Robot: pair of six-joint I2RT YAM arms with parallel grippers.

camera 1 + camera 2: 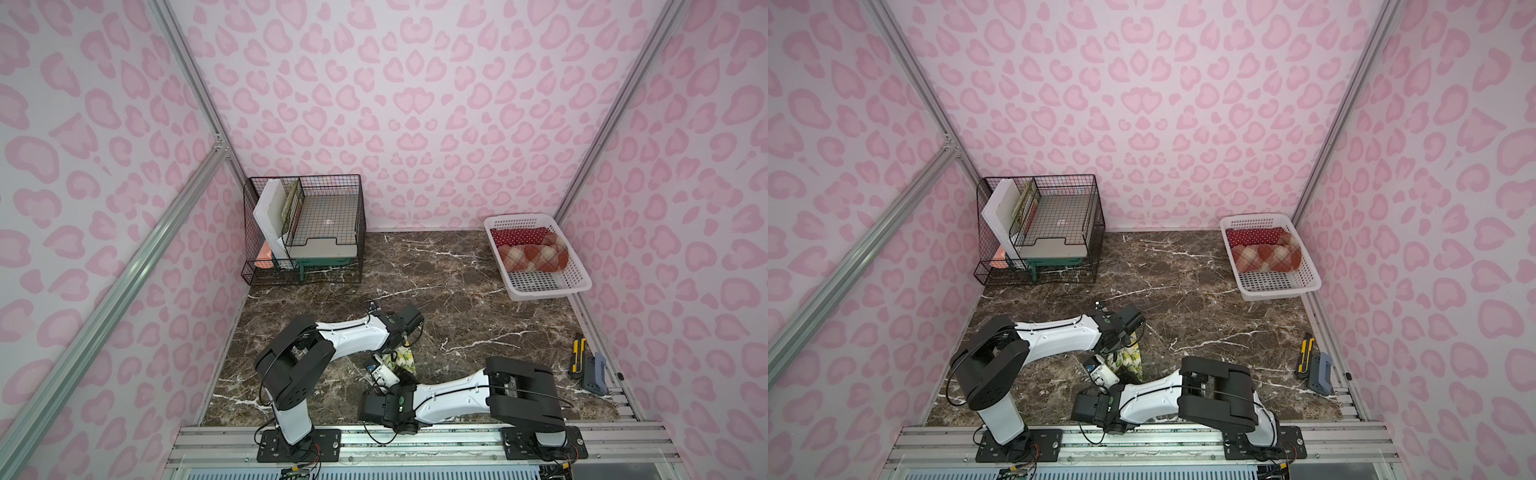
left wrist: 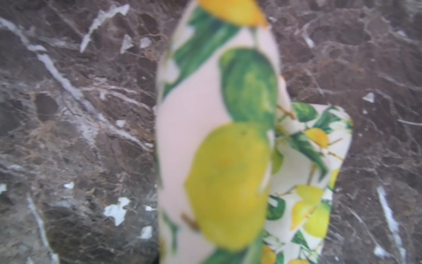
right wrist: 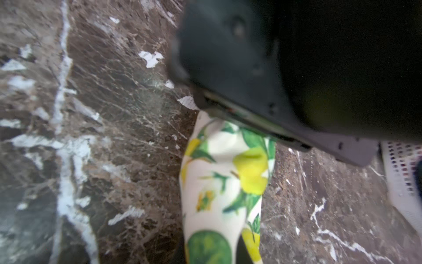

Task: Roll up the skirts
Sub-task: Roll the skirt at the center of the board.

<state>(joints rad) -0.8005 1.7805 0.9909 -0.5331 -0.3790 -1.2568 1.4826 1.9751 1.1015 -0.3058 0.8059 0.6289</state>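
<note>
Both grippers meet low over the near middle of the table: left gripper [image 1: 401, 343] and right gripper [image 1: 395, 372] sit close together at the cream lemon-print skirt [image 1: 401, 358]. I cannot tell how wide either pair of jaws stands, or whether either holds the cloth. The skirt is a narrow bunched strip, partly off the brown marble table [image 1: 457, 332]. At the far left stands a black wire rack [image 1: 303, 228]. At the far right, a white basket [image 1: 548, 291] holds the rolled plaid skirt [image 1: 532, 257], with the rolled red polka-dot skirt [image 1: 519, 235] touching behind it. A yellow utility knife [image 1: 577, 353] lies by the right edge.
</note>
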